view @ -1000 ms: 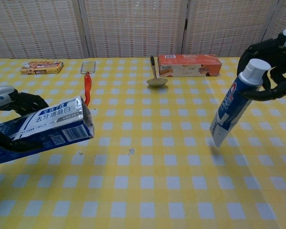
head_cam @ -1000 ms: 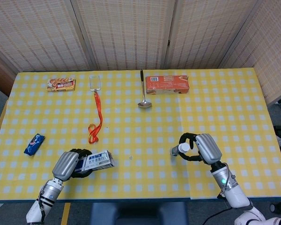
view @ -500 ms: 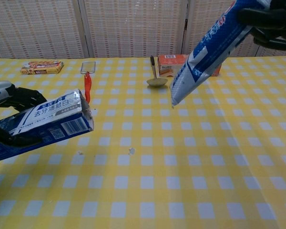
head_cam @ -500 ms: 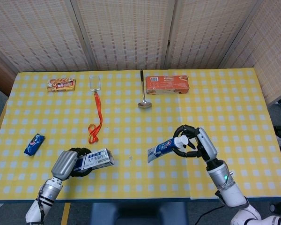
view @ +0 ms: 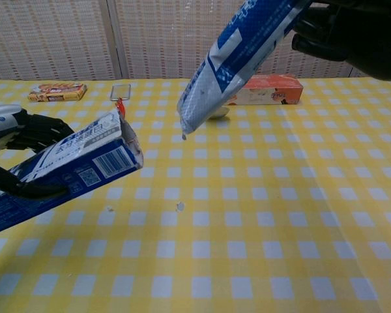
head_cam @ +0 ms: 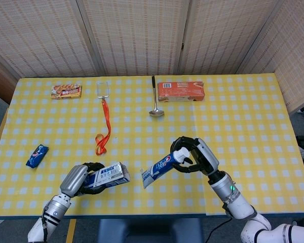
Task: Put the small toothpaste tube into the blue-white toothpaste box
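My left hand [head_cam: 81,180] [view: 23,153] grips the blue-white toothpaste box [head_cam: 108,175] [view: 65,173] above the table's near left edge, its open flap end pointing right and tilted up. My right hand [head_cam: 195,157] [view: 352,32] holds the small toothpaste tube [head_cam: 157,170] [view: 231,62] by its white cap end. The tube slants down to the left, its flat crimped tail a short gap from the box's open end. Tube and box are apart.
On the yellow checked tablecloth [head_cam: 142,126] lie an orange box [head_cam: 181,91], a metal ladle [head_cam: 154,104], a red lanyard with a card holder [head_cam: 104,119], a biscuit pack [head_cam: 66,91] and a small blue packet [head_cam: 37,155].
My right hand has swung the tube from hanging upright to slanting leftward and carried it left toward the box. My left hand has tipped the box's open end upward.
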Action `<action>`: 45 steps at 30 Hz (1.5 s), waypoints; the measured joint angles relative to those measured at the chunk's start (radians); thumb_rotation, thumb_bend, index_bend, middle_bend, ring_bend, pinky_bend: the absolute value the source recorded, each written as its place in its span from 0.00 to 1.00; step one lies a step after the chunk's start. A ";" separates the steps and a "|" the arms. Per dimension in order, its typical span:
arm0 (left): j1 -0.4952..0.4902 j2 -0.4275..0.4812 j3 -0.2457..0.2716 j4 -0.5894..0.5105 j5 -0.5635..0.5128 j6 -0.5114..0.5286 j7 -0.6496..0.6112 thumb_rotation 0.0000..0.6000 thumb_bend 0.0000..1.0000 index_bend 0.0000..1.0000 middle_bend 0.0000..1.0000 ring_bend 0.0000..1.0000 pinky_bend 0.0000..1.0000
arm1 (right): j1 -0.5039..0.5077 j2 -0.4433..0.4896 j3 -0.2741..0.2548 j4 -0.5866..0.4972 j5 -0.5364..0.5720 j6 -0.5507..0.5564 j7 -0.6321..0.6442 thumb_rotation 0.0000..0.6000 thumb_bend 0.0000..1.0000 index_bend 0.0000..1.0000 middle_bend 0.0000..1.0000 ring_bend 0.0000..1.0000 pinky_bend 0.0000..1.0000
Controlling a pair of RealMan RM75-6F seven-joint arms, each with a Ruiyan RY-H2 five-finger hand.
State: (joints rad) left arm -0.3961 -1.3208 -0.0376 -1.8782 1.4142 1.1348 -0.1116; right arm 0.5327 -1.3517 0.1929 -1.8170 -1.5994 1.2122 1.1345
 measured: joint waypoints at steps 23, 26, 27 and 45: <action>-0.139 0.175 0.017 -0.089 0.092 -0.299 -0.650 1.00 0.27 0.49 0.57 0.43 0.40 | 0.194 -0.013 -0.030 0.291 -0.139 0.014 0.441 1.00 0.57 0.77 0.61 0.76 0.95; -0.162 0.182 0.017 -0.087 0.107 -0.317 -0.692 1.00 0.27 0.49 0.57 0.43 0.40 | 0.203 -0.034 -0.034 0.310 -0.126 0.028 0.462 1.00 0.57 0.77 0.61 0.76 0.95; -0.167 0.184 0.016 -0.088 0.108 -0.322 -0.702 1.00 0.27 0.49 0.57 0.43 0.40 | 0.206 -0.040 -0.034 0.315 -0.121 0.032 0.468 1.00 0.57 0.77 0.61 0.76 0.95; -0.257 0.193 0.009 -0.116 0.132 -0.375 -0.902 1.00 0.27 0.50 0.57 0.43 0.41 | 0.269 -0.111 -0.039 0.339 -0.095 0.053 0.526 1.00 0.57 0.77 0.61 0.76 0.95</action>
State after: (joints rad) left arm -0.6530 -1.1275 -0.0286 -1.9939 1.5461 0.7603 -1.0140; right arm 0.8021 -1.4625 0.1543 -1.4782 -1.6947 1.2654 1.6609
